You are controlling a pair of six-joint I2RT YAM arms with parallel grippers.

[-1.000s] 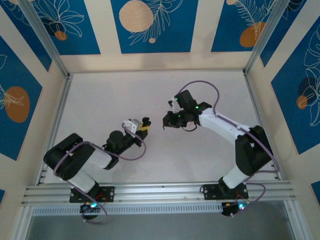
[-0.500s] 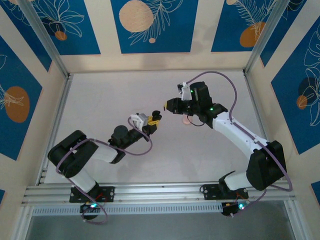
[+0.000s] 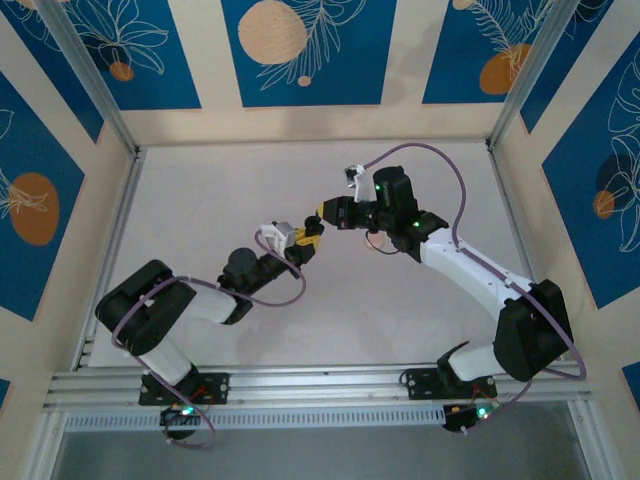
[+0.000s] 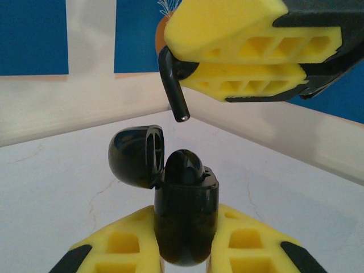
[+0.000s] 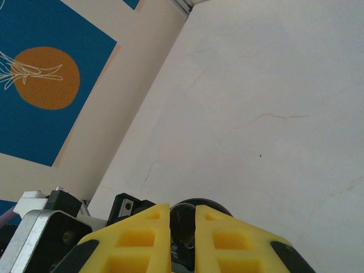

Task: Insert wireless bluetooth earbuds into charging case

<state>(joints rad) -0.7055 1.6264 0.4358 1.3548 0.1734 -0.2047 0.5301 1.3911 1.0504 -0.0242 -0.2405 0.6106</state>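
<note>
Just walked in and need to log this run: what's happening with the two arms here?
The left gripper is shut on a black charging case, its lid flipped open. The right gripper pinches one earbud above it, stem pointing down toward the case, not yet in. A rounded black shape sits in the case's top, possibly the other earbud, though that is hard to confirm.

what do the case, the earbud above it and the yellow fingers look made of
The charging case: glossy black plastic, by its sharp highlights. The earbud: the same shiny black plastic, it seems. The yellow fingers: matte, with hollow cells, likely printed plastic or rubber.
</note>
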